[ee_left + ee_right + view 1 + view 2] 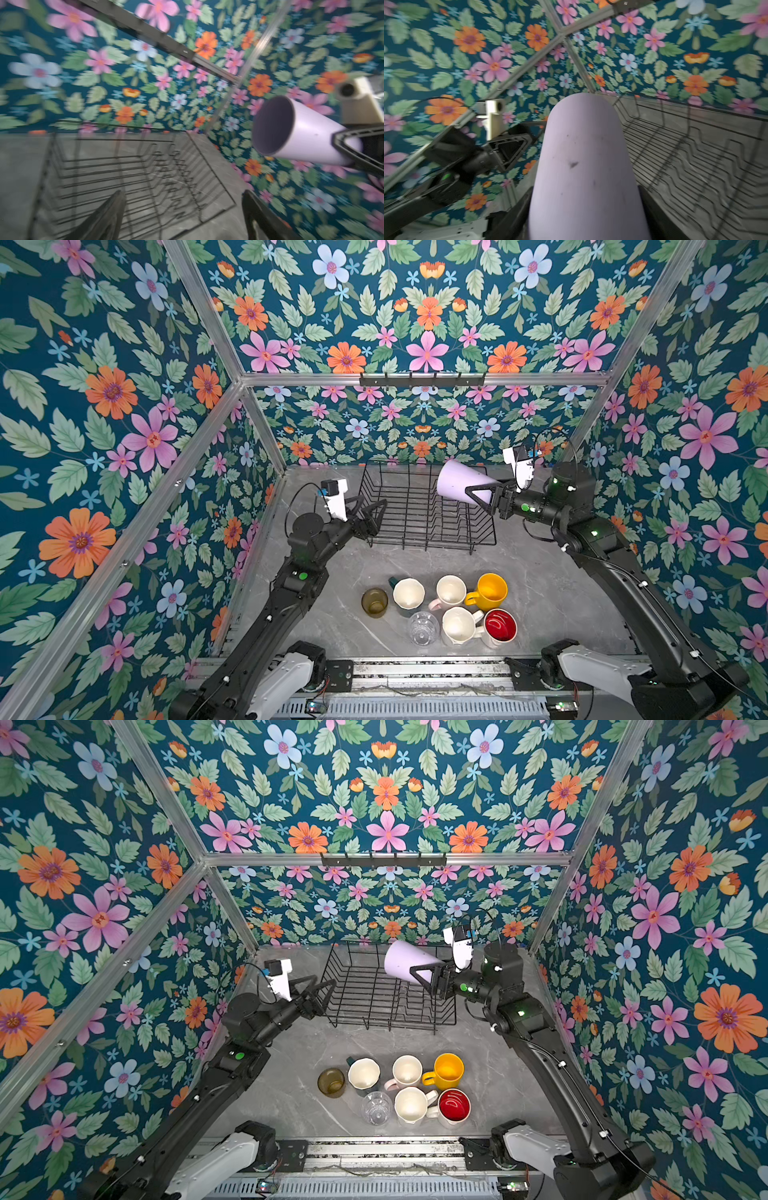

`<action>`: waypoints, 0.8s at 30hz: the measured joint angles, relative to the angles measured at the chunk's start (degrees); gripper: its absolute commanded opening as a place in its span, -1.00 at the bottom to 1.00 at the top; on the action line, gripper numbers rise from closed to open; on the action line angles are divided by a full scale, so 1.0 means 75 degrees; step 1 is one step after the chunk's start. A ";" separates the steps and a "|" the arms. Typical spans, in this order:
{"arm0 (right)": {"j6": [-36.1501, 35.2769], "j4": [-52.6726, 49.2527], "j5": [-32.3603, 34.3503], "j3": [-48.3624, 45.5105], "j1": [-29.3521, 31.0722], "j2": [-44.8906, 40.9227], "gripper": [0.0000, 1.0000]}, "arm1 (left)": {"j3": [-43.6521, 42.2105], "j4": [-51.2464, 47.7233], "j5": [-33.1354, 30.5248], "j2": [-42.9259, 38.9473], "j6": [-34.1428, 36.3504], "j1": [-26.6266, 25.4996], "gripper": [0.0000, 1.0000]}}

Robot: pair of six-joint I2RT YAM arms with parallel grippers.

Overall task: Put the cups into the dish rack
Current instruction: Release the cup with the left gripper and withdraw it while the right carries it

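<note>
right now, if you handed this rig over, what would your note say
Left gripper: open, empty, by the dish rack.
Right gripper: shut on the lilac tumbler, held tilted above the rack.
Done: nothing racked yet.
Left: place the tumbler, then olive-brown glass, dark teal mug, pale pink mug, yellow mug, clear glass, white faceted mug, red-lined mug, all on the table.

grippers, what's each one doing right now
Left gripper: open, holding nothing.
Right gripper: closed on the lilac cup.
</note>
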 measured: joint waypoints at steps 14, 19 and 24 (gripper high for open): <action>-0.1647 -0.3558 0.3296 0.4593 0.0009 0.3599 -1.00 | -0.1218 -0.0516 -0.3378 -0.1827 0.0184 0.0000 0.99; -0.2022 -0.4514 0.3905 0.6006 0.0000 0.5024 -1.00 | -0.1279 -0.0714 -0.3465 -0.1845 0.0178 0.0000 1.00; -0.2323 -0.5301 0.4319 0.7207 0.0009 0.6111 -1.00 | -0.1244 -0.0863 -0.3552 -0.1912 0.0178 0.0000 0.99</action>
